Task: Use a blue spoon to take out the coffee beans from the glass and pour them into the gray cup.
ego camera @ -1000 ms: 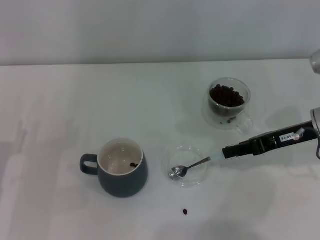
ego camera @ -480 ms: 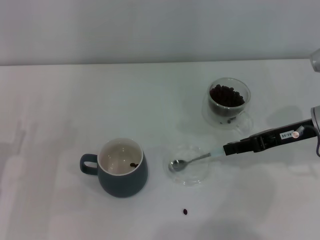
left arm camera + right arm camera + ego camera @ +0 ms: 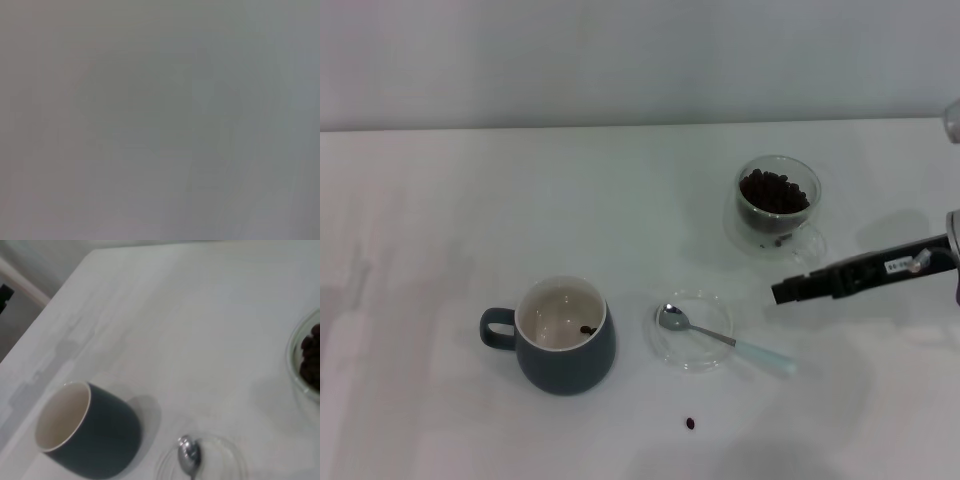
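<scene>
The blue spoon (image 3: pixel 720 338) lies loose: its silver bowl rests in a flat clear saucer (image 3: pixel 703 361) and its pale handle lies on the table to the right. Above that handle, clear of it, hovers my right gripper (image 3: pixel 778 292), open and empty. The glass (image 3: pixel 778 205) with coffee beans (image 3: pixel 775 190) stands behind the gripper. At the left is the gray cup (image 3: pixel 565 335), with a bean or two on its cream bottom. In the right wrist view I see the gray cup (image 3: pixel 85 432), the spoon's bowl (image 3: pixel 189 456) and the glass's edge (image 3: pixel 305 362). The left gripper is out of view.
One stray bean (image 3: pixel 691 423) lies on the white table in front of the saucer. The table's far edge meets a grey wall. The left wrist view shows only a blank grey surface.
The right gripper has let go of the spoon and drawn back to the right. The spoon has dropped and swung, so its handle now lies on the table right of the saucer.
</scene>
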You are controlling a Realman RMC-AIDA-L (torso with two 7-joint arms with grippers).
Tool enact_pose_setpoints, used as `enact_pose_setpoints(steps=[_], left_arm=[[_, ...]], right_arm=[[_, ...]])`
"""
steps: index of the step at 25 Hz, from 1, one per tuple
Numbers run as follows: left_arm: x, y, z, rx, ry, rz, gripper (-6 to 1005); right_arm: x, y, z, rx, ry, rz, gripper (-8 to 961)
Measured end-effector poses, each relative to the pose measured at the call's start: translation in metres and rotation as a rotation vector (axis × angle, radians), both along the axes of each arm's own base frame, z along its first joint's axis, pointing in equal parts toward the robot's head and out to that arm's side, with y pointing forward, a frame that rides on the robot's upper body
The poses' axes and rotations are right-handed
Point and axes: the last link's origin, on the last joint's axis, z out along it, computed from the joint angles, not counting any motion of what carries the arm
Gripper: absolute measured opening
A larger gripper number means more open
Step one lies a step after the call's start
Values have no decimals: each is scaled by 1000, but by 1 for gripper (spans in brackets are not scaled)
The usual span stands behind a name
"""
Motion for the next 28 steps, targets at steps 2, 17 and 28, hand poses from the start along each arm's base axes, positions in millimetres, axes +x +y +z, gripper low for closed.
enact_pose_setpoints(steps=[2,17,28], left_arm=[[0,0,0,0,0,0,802],[0,-1,0,1,-6,-1,803],[2,0,-2,-2,-13,-3,802]], right_arm=[[0,1,2,17,-2,14,305],[38,-11,57,916,179,289,649],[63,-13,53,1401,-205,385,707]])
